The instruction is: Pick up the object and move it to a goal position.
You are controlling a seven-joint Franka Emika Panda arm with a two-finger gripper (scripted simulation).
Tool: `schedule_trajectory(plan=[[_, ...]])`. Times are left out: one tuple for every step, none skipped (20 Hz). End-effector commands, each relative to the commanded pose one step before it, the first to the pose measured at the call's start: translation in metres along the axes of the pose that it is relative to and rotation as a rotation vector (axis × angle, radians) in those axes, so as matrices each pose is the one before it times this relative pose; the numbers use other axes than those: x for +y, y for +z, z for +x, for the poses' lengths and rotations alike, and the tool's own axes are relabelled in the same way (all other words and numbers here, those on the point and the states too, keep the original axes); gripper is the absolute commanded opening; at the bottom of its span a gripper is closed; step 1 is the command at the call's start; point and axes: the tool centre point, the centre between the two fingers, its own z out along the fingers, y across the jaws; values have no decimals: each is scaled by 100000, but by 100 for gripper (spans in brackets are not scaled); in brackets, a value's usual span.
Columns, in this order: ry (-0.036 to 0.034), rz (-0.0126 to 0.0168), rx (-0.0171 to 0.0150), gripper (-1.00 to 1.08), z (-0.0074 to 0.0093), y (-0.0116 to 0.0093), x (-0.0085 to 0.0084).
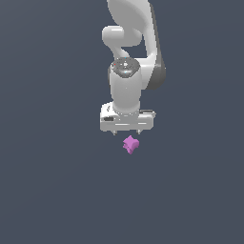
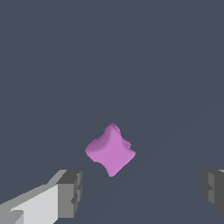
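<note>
The object [image 1: 130, 144] is a small magenta-pink angular piece lying on the dark grey surface. My white gripper [image 1: 126, 132] hangs just above it, pointing down, with only short finger stubs showing below the hand. In the wrist view the object [image 2: 110, 150] lies ahead of the gap between my two grey fingertips [image 2: 70, 192], which stand far apart. The gripper [image 2: 142, 190] is open and holds nothing; the fingers do not touch the object.
The flat dark grey surface [image 1: 57, 190] fills both views. The white arm [image 1: 131, 43] rises behind the gripper at the top of the exterior view.
</note>
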Motion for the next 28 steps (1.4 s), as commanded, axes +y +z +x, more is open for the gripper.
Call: schedule_trajectory(plan=[[1333, -20, -58, 100, -25, 158, -70], [834, -18, -21, 100, -13, 89, -33], [946, -21, -23, 100, -15, 101, -37], [1047, -24, -25, 100, -17, 111, -41], [1159, -27, -27, 100, -20, 124, -47], [1280, -30, -30, 100, -23, 137, -52], [1370, -33, -31, 100, -25, 146, -57], [1483, -38, -33, 100, -29, 158, -60], [1610, -44, -34, 100, -32, 171, -64], [1725, -50, -35, 100, -36, 183, -66], [1840, -56, -35, 100, -41, 194, -70], [1960, -63, -35, 100, -45, 207, -73], [2084, -71, -35, 100, -50, 219, -77], [2211, -79, -34, 100, -56, 232, -79], [2337, -88, -32, 100, -61, 244, -81], [2455, -97, -29, 100, -67, 256, -82], [2496, -103, -24, 100, -71, 259, -80], [2495, -108, -19, 100, -74, 258, -78], [2496, -112, -13, 100, -76, 257, -74], [2496, -116, -8, 100, -79, 256, -71], [2495, -120, -2, 100, -81, 255, -68], [2495, -123, 5, 100, -83, 254, -64], [2494, -127, 11, 100, -85, 252, -61], [2494, -130, 18, 100, -87, 251, -57], [2493, -132, 24, 100, -89, 250, -54], [2494, -135, 31, 100, -91, 249, -50], [2492, -137, 38, 100, -92, 248, -47], [2492, -139, 46, 100, -94, 247, -43]])
